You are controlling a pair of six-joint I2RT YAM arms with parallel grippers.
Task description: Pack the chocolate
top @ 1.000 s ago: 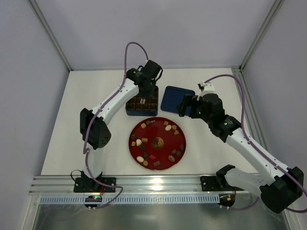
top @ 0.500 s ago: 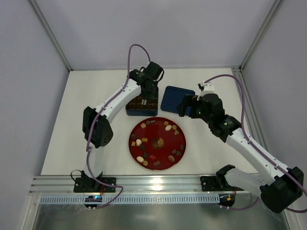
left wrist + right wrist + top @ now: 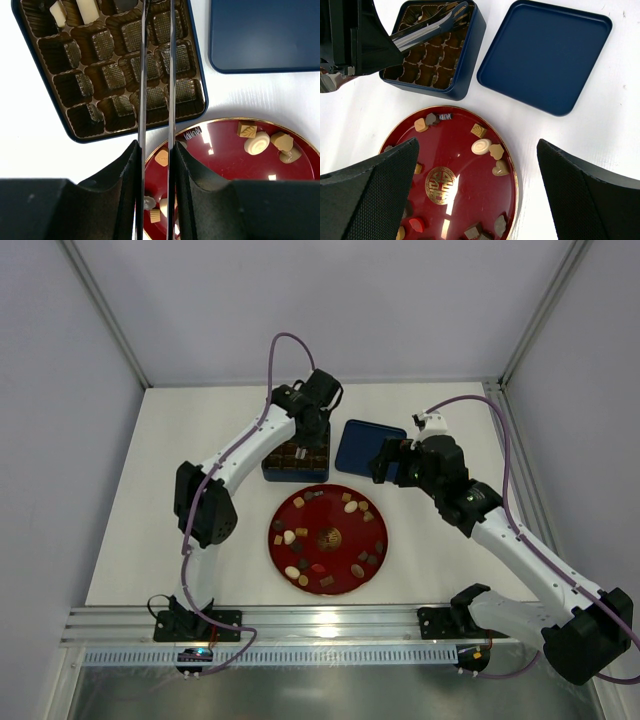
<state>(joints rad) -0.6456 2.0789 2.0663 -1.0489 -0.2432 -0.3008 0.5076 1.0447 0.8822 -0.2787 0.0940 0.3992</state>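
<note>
Several chocolates [image 3: 350, 507], dark brown, tan and cream, lie scattered on the round red plate [image 3: 335, 515]. They also show in the right wrist view [image 3: 481, 146] and the left wrist view [image 3: 257, 144]. My left gripper [image 3: 310, 430] is shut on thin metal tongs [image 3: 143, 75] and hangs over the dark blue box [image 3: 296, 476]. The tong tips reach over the box's far cells [image 3: 457, 11]; whether they hold a piece is hidden. Two cream pieces [image 3: 87, 10] sit in the box's far corner cells. My right gripper [image 3: 477, 145] is open and empty above the blue lid's right end.
The blue box lid [image 3: 362, 446] lies open side up to the right of the box, behind the plate. The box's brown grid tray [image 3: 115, 75] has mostly bare cells. White table all around, with walls on three sides.
My left gripper with the tongs has sunk slightly over the box, and its elbow has shifted slightly right. The right arm has not moved.
</note>
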